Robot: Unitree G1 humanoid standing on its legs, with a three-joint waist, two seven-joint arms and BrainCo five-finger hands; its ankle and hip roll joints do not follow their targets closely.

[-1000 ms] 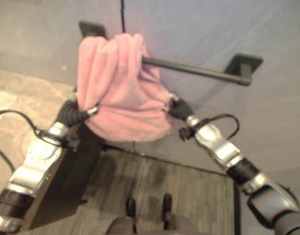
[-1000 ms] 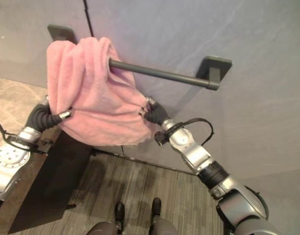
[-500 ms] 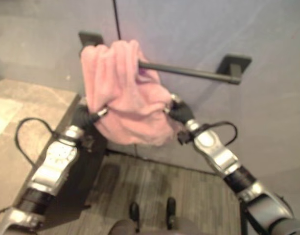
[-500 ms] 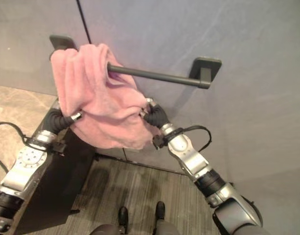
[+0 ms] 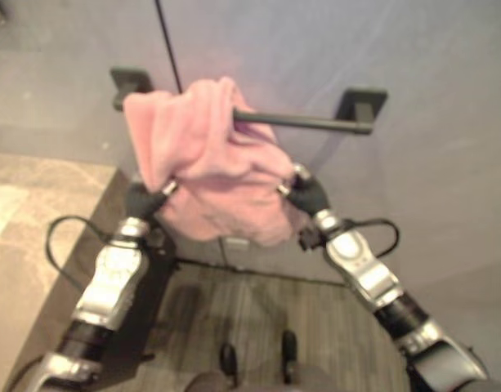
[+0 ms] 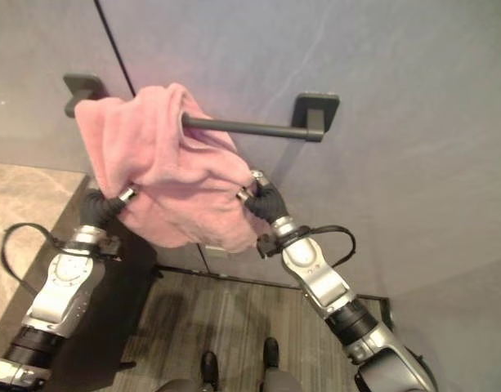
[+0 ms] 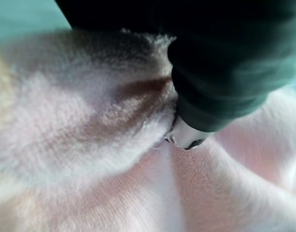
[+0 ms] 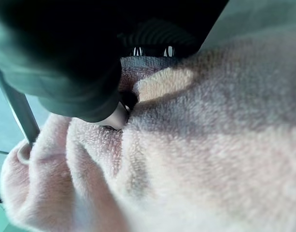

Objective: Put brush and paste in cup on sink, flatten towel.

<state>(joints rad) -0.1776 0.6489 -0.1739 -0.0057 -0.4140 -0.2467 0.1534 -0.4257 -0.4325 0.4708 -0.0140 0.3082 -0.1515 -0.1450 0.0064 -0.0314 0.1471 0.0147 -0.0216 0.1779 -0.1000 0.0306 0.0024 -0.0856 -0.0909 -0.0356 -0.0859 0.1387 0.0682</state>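
A pink towel hangs bunched over the left end of a dark wall bar. My left hand is at the towel's lower left edge, and a finger digs into a fold of the cloth and pinches it. At the lower right edge my right hand grips the towel the same way, one fingertip tucked into the pile close to the bar. Between the two hands the cloth sags in a rounded bundle.
The bar is fixed to a grey wall by two dark brackets. A stone-patterned counter with a dark cabinet side stands at the left. Wood-look floor lies below.
The camera has shifted, so the bar sits further left in view. Both hands keep their hold on the towel's lower edge. My left arm has swung in closer under the towel.
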